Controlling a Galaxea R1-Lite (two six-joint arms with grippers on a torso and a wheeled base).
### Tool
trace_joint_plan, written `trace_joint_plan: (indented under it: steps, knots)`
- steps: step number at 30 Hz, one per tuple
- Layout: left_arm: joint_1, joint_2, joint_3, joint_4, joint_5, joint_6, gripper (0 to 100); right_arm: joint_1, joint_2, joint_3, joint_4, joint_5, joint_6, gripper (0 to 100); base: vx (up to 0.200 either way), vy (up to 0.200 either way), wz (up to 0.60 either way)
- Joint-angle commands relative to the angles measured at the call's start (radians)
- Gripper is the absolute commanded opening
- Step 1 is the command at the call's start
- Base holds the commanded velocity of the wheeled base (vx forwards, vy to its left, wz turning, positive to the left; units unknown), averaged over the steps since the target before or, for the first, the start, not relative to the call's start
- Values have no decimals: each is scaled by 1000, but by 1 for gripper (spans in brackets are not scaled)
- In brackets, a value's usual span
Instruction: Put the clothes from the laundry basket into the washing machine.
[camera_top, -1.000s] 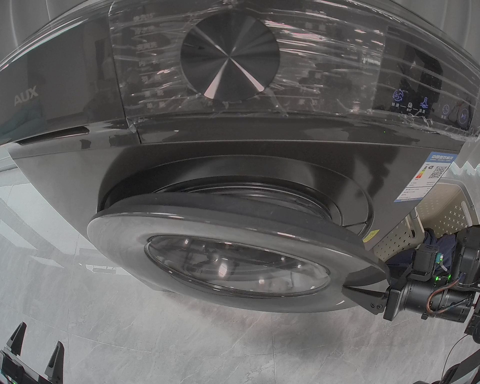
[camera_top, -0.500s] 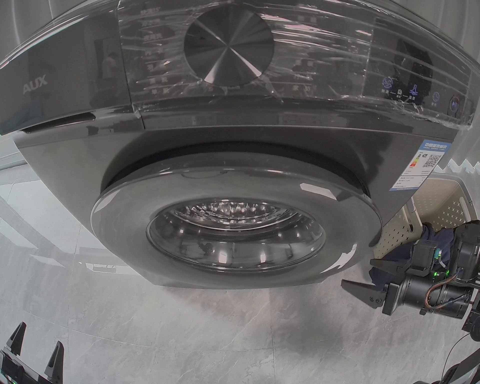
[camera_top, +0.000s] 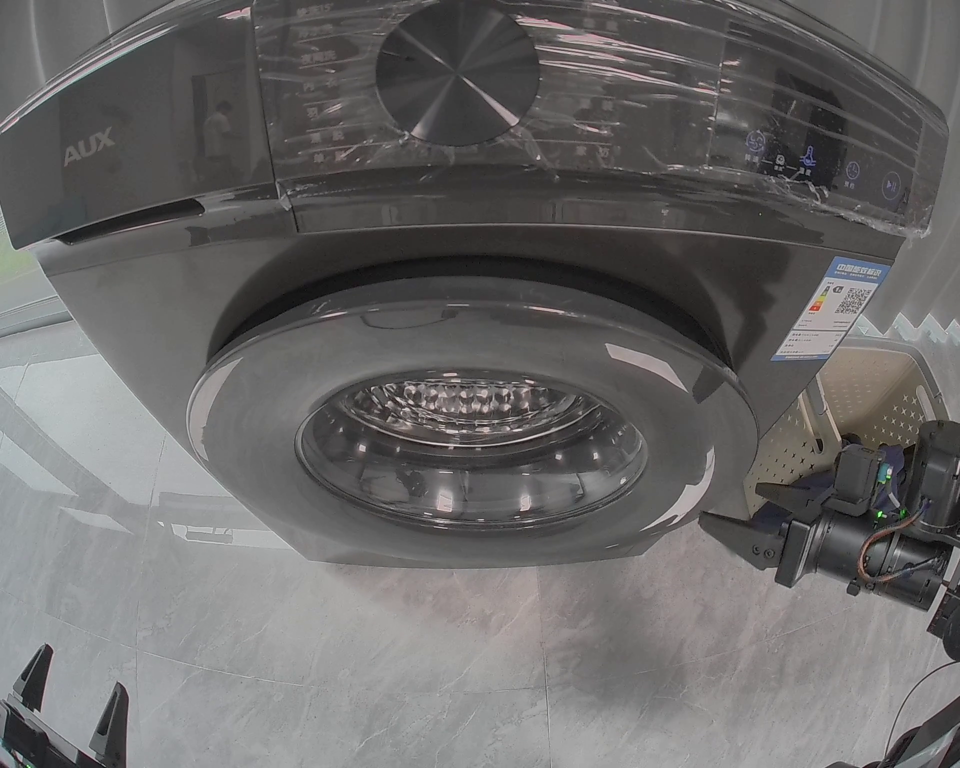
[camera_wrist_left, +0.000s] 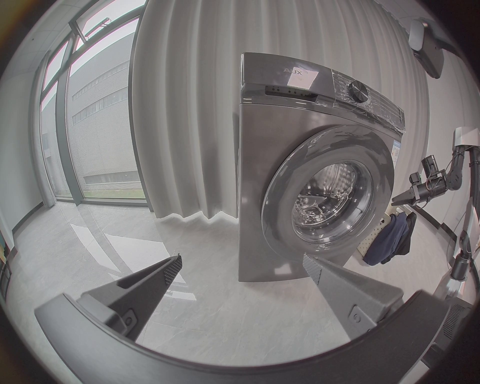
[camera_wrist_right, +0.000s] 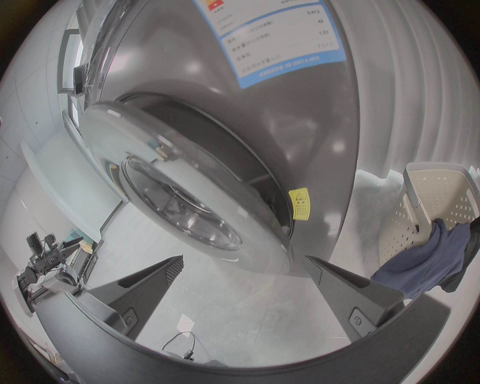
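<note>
The grey washing machine (camera_top: 150, 300) has its round glass door (camera_top: 470, 450) swung in close against the front. A dark gap along the door's rim (camera_wrist_right: 240, 165) shows in the right wrist view. My right gripper (camera_top: 735, 505) hangs open and empty just right of the door's lower edge, apart from it. A cream perforated laundry basket (camera_top: 885, 400) stands right of the machine, with navy clothes (camera_wrist_right: 430, 260) draped over its rim. My left gripper (camera_top: 70, 690) sits low at the near left, open and empty, well back from the machine (camera_wrist_left: 280, 175).
Pale grey tiled floor (camera_top: 400, 660) spreads in front of the machine with free room. White curtains (camera_wrist_left: 190, 125) and a tall window (camera_wrist_left: 90, 115) lie behind and to the left of the machine. A cable (camera_wrist_right: 180, 342) lies on the floor.
The door has swung from half open to nearly against the machine. My right gripper, which touched the door's edge, now stands clear to the right. The head view has shifted a little.
</note>
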Motion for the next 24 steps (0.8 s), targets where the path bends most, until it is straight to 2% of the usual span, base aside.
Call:
trace_joint_plan:
  steps: [1, 4, 17, 21, 24]
  knots:
    - [0, -17, 18, -1, 0, -1, 100, -5, 0, -27, -1, 0, 3, 100, 0, 0, 0]
    - [0, -17, 18, -1, 0, -1, 100, -1, 0, -31, -2, 0, 4, 100, 200, 0, 0]
    - [0, -17, 18, -1, 0, -1, 100, 10, 72, -10, -131, 3, 6, 100, 0, 0, 0]
    - [0, -17, 18, -1, 0, -1, 100, 76, 60, 42, -131, 25, 4, 100, 0, 0, 0]
    - [0, -17, 18, -1, 0, -1, 100, 84, 34, 82, -128, 40, -1, 100, 0, 0, 0]
